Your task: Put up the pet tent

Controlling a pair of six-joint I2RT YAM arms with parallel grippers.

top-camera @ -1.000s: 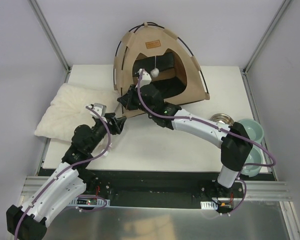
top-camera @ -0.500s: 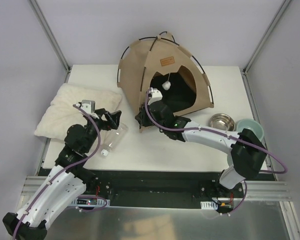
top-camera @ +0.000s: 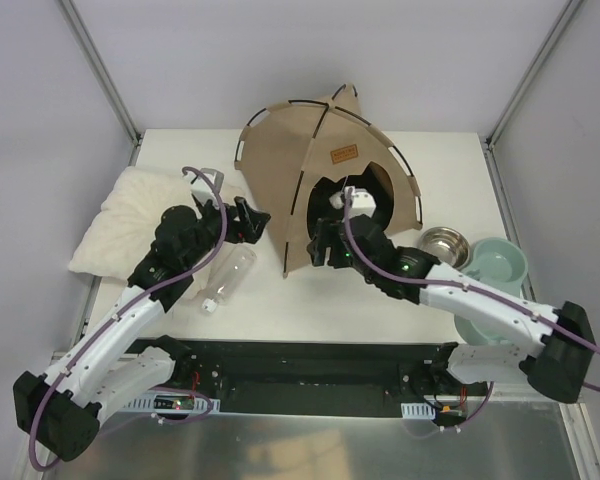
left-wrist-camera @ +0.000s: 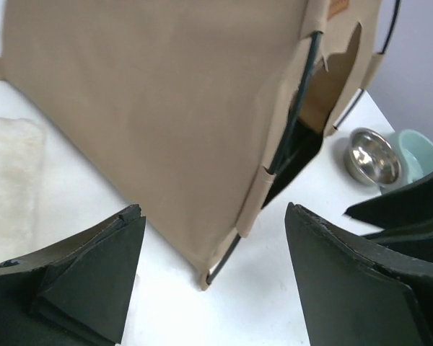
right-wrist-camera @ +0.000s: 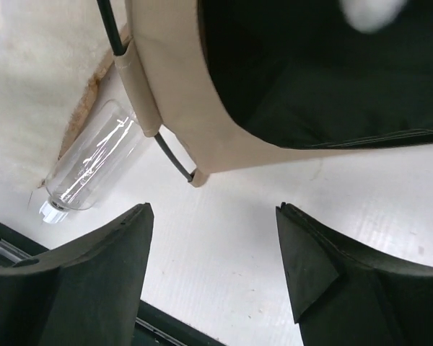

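1. The cream pillow (top-camera: 130,215) is lying on the white table (top-camera: 440,160), behind and to the left of the left gripper's fingers.
2. The left gripper (top-camera: 252,218) is hovering with its fingers (left-wrist-camera: 94,274) spread wide and nothing between them. It is pointing at the tent's left wall, close to the fabric; contact cannot be confirmed.
3. A clear plastic bottle (top-camera: 225,278) is lying on its side just below the left fingers.
4. The pet tent (top-camera: 280,170) is standing upright at the rear centre of the table, directly ahead of both sets of fingers. Its arched doorway is facing the right arm, and its brown label patch (top-camera: 343,154) is sitting above the arch.
5. The right gripper (top-camera: 322,245) is holding its fingers (right-wrist-camera: 310,267) apart, gripping nothing. The tent's front-left corner and pole end (right-wrist-camera: 175,155) are lying just beyond the fingertips.
6. A steel bowl (top-camera: 442,243) and a teal bowl (top-camera: 495,265) are resting to the right of the right fingers.
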